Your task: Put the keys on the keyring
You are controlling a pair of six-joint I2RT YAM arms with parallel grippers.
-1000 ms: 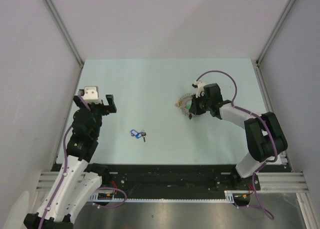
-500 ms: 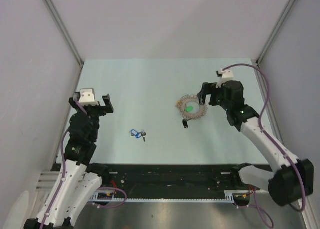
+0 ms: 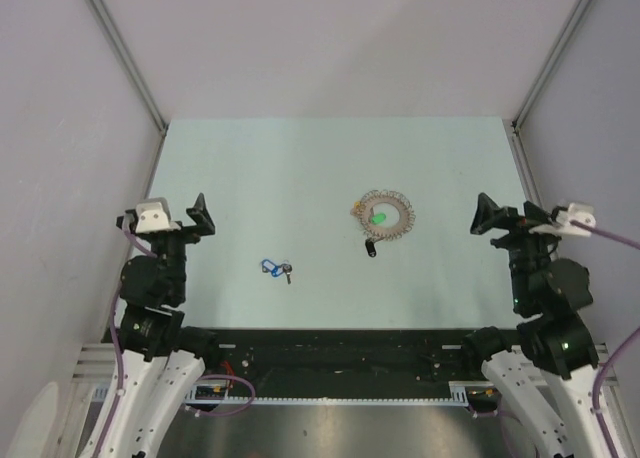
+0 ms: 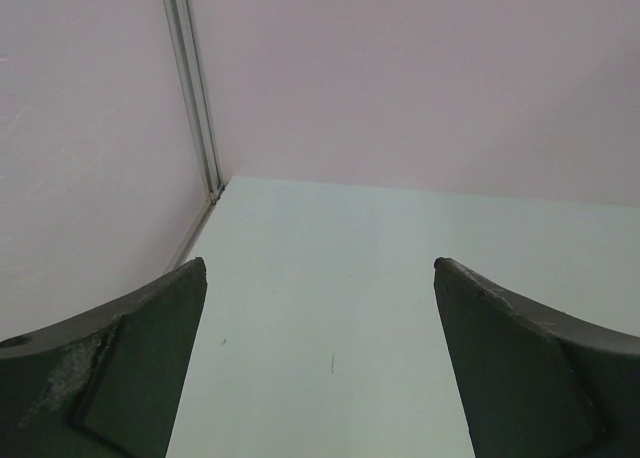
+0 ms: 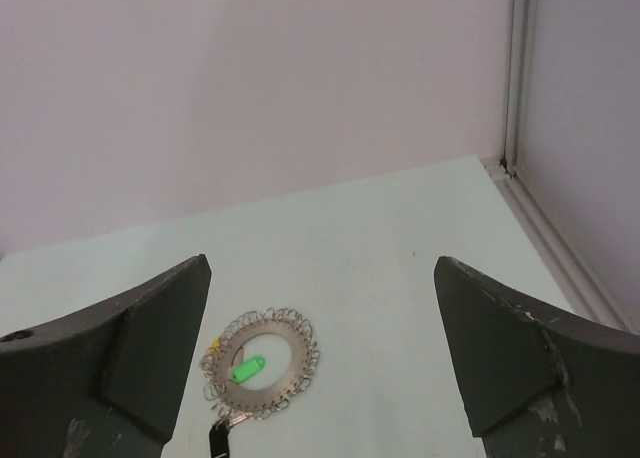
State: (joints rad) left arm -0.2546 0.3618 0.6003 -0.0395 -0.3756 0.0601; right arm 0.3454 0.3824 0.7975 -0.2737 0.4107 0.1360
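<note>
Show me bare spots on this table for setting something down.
Bare: the far strip of the table beyond the keyring; the stretch between the left gripper and the blue-tagged key; the strip between keyring and right gripper. Crowded: round the keyring and black-tagged key.

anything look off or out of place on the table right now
Nothing spilled or damaged. Only oddity: the blue-tagged key lies loose, well apart from the keyring, while the black-tagged key sits at the ring's near edge.

Table (image 3: 320, 168) open between keys (image 3: 275, 268) and keyring (image 3: 383, 216); approach from above free; walls (image 3: 70, 148) hem 3 sides.
</note>
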